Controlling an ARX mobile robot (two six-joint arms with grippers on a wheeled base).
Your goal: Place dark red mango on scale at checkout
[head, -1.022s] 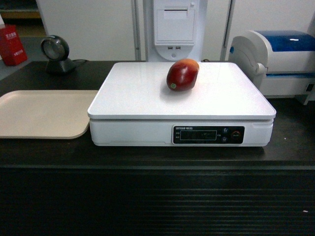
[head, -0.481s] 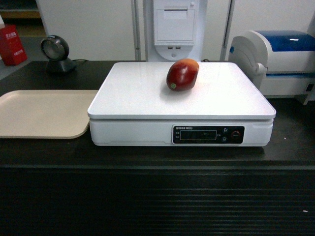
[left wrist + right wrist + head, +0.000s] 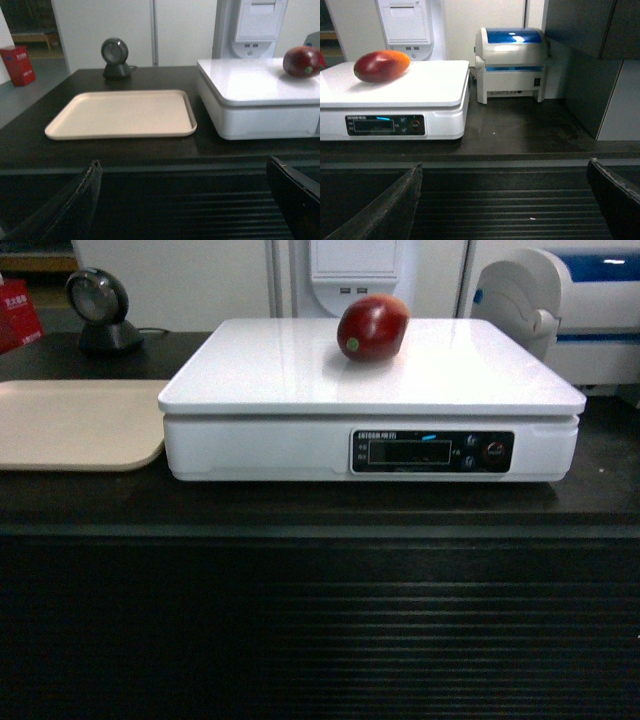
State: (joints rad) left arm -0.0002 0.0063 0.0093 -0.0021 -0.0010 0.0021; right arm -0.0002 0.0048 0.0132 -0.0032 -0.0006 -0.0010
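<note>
The dark red mango (image 3: 373,328) lies on the far part of the white scale (image 3: 280,370), which stands on the black checkout (image 3: 320,630) counter. It shows too in the left wrist view, mango (image 3: 301,61) on scale (image 3: 250,85), and in the right wrist view, mango (image 3: 381,65) on scale (image 3: 430,82). My left gripper (image 3: 182,172) is open and empty, low in front of the ribbed counter front. My right gripper (image 3: 505,172) is likewise open and empty before the ribbed panel. Neither gripper appears in the head view.
A beige tray (image 3: 70,425) lies left of the scale. A round black scanner (image 3: 98,308) stands behind it. A white-and-blue printer (image 3: 560,300) sits at the back right, with a white kiosk (image 3: 358,270) behind the scale and a red box (image 3: 15,310) far left.
The head view has dropped lower and moved closer to the counter. The mango stays put on the scale.
</note>
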